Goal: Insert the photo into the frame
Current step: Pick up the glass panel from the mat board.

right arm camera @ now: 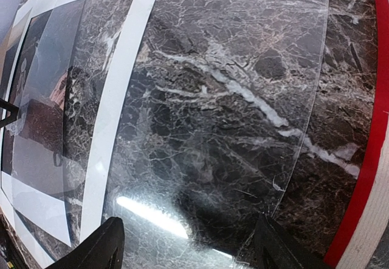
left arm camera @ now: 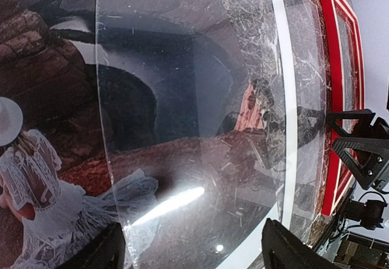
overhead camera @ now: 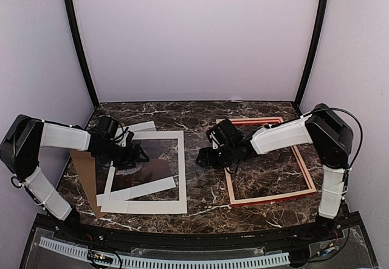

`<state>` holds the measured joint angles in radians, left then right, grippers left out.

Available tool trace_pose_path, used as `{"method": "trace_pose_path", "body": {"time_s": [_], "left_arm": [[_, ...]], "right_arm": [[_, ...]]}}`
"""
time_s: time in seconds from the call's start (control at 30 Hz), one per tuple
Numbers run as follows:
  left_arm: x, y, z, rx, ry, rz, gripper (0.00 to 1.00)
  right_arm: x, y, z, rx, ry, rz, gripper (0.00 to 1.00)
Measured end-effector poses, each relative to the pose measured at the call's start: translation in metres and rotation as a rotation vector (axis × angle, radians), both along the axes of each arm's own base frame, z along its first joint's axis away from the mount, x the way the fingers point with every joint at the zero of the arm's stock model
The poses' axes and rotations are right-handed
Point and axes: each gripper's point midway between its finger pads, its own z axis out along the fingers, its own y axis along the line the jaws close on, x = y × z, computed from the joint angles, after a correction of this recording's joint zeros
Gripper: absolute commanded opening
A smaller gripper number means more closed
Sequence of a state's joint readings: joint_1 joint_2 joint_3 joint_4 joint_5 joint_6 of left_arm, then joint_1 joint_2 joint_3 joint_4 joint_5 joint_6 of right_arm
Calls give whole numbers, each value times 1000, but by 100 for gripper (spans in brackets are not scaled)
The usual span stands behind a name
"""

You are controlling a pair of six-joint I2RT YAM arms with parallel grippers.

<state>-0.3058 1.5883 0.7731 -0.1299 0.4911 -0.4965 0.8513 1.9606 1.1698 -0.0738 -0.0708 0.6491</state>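
From the top, the photo [overhead camera: 159, 167] lies crooked at the window of the white mat [overhead camera: 181, 178], on the left of the marble table [overhead camera: 200, 190]. I cannot tell which is on top. A brown board [overhead camera: 85, 172] sticks out beside them. The red frame [overhead camera: 273, 197] lies flat on the right, well apart from the photo. The left gripper [overhead camera: 141, 155] is low over the photo. The right gripper [overhead camera: 202, 157] is at the frame's left rail.

The left wrist view shows a clear sheet [left arm camera: 200, 99], hard to see from the top. It covers part of the photo, next to a lady in a white dress [left arm camera: 36, 190]. This gripper's fingers [left arm camera: 97, 254] stand wide apart, gripping nothing.

The right wrist view shows the sheet's edge near the red rail. Its fingers [right arm camera: 103, 248] are wide apart too, gripping nothing.
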Motion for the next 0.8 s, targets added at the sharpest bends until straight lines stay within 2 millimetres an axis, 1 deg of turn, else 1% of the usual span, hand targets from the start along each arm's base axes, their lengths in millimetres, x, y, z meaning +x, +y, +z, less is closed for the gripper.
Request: {"method": "trace_pose_path", "body": {"time_s": [0.2, 0.33, 0.57, 0.8], "left_arm": [[-7, -1, 2, -50, 28, 4, 75], [-7, -1, 8, -72, 27, 7, 71], [-6, -4, 30, -126, -18, -3, 65], [-3, -11, 56, -204, -77, -32, 57]], "right_arm": [[0, 0, 0, 13, -6, -4, 74], [0, 0, 0, 17, -9, -5, 74], [0, 0, 0, 19, -12, -6, 74], [0, 0, -1, 19, -16, -2, 74]]}}
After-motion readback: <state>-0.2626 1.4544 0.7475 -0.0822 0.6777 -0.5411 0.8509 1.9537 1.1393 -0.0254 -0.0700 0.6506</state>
